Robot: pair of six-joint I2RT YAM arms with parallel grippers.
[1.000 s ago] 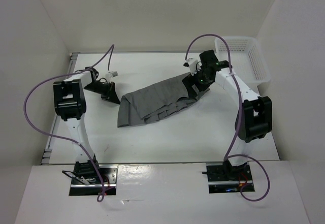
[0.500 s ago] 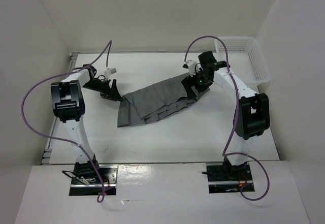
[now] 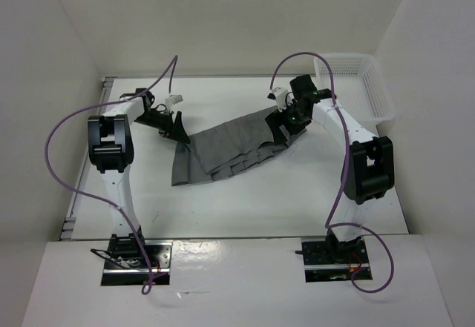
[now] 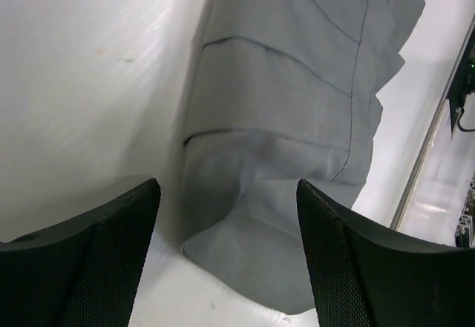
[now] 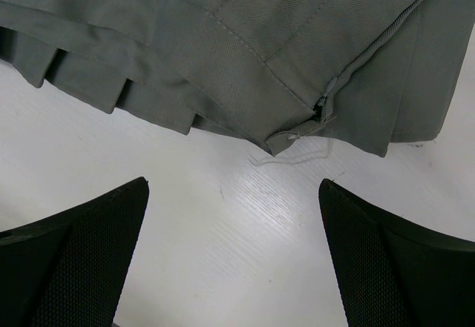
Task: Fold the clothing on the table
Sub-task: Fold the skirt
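– Grey pleated skirt (image 3: 226, 149) lies on the white surface (image 3: 297, 201), to the left of the mesh basket (image 3: 356, 82) and well apart from it, stretched out in a slanting band. How far along is the folding?

– Partway, by my reading. One layer is lapped over another along the band, and pleat ends poke out from under the long edge farther from the basket. It looks like a first rough fold, not a finished one.

– And the two arms?

– Both are released and carry nothing. The left tool (image 3: 178, 124) stands at the skirt's end farthest from the basket, with its fingers spread wide on either side of a rumpled corner. Whether it touches the cloth I cannot tell. The right tool (image 3: 286, 127) hangs at the end nearest the basket, fingers spread over bare surface just beside the waistband (image 5: 237, 38) and its zip (image 5: 371, 45).

– So what is left to do?

– Most of the tidying, I would judge. The corner far from the basket is bunched, and the layers do not line up. The band is long and loose, so it likely needs smoothing and at least one more fold to become a compact stack.
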